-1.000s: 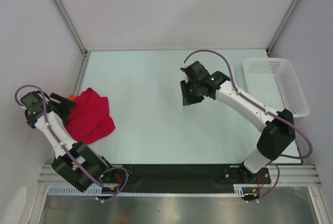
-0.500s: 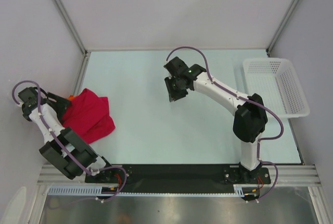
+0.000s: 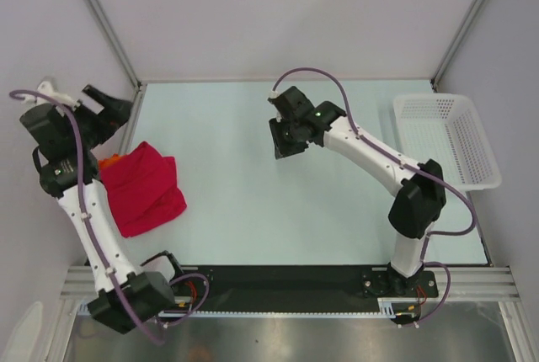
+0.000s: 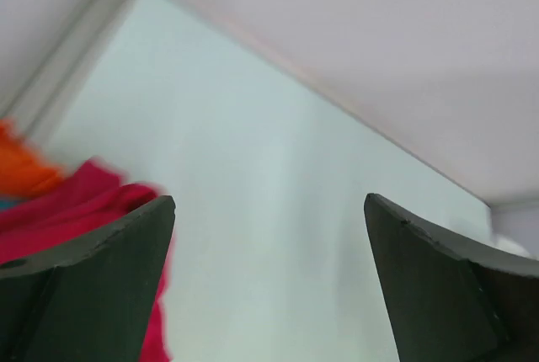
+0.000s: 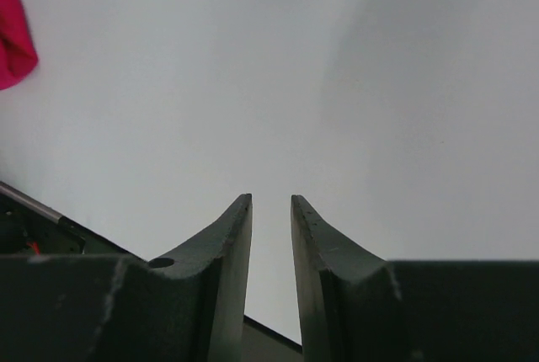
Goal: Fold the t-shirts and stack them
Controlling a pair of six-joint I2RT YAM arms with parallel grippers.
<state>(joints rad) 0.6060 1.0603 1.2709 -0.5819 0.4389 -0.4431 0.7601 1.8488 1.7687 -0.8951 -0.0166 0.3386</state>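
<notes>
Status, top view: crumpled crimson-red cloth t-shirt pile sits at 9 o'clock on the pale mint-green table, right at the table's edge. Not folded, no stack; looks like one heap, and I can't tell how many shirts are in it. Small orange garment pokes out at the pile's 10 o'clock corner, touching the red cloth.

Left gripper is at 10 o'clock, up near the table's far-left corner by the metal frame post, apart from the pile. Left wrist view: the gripper has its jaws spread wide with nothing between them, only bare table in the gap. The red cloth shows low at 8 o'clock in that view, behind the left finger, with the orange garment just beyond it. Picture is blurred, so no finer detail.

Right gripper is over the middle of the table, a bit toward 12 o'clock, well apart from the pile. Right wrist view: the gripper has its jaws almost together, thin slit only, holding nothing. A corner of the red cloth shows at 10 o'clock in that view, and the black base rail at 8 o'clock.

White plastic mesh basket is at 3 o'clock, on the table's right edge. No cloth visible in it.
</notes>
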